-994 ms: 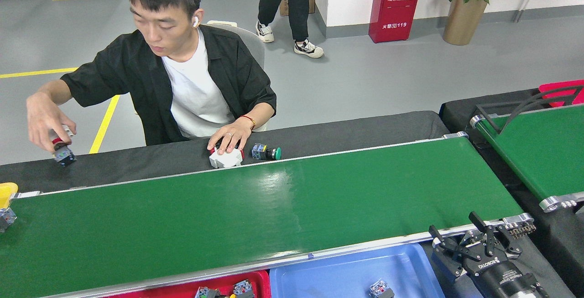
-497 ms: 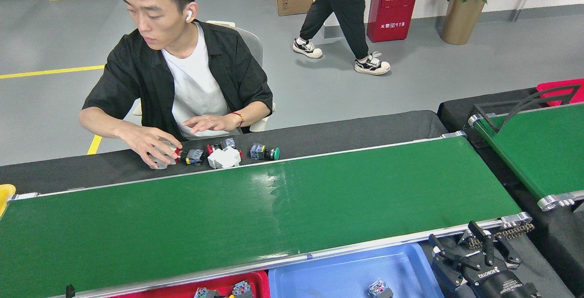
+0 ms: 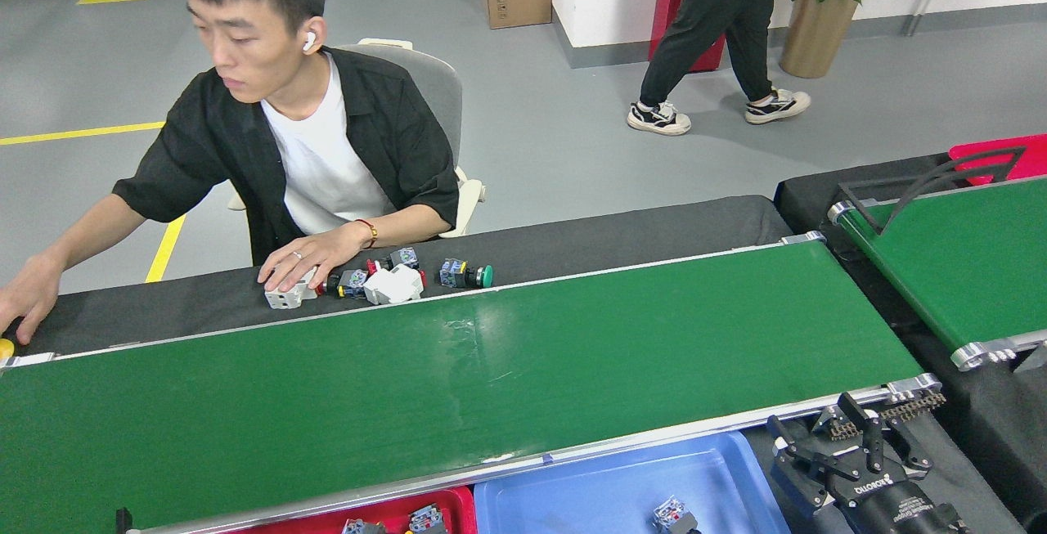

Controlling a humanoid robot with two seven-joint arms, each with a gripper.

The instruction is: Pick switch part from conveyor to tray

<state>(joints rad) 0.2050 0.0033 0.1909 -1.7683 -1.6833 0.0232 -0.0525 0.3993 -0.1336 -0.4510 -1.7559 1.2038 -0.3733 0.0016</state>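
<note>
While the conveyor [image 3: 507, 370] carries nothing, switch parts [image 3: 384, 279] lie on the black cloth beyond it. Right gripper [image 3: 847, 448], marked "ROKOTIO" as far as legible, hangs with fingers spread, empty, beside the blue tray [image 3: 589, 489].

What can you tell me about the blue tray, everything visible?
The blue tray looks like smooth moulded plastic, shallow, with a raised rim and rounded inner corners. It sits at the bottom edge of the view, cut off by the frame, directly against the near rail of the conveyor. A red tray adjoins its left side; the right gripper hangs just beyond its right rim. One small switch part lies inside; the rest of the visible floor is bare.
</note>
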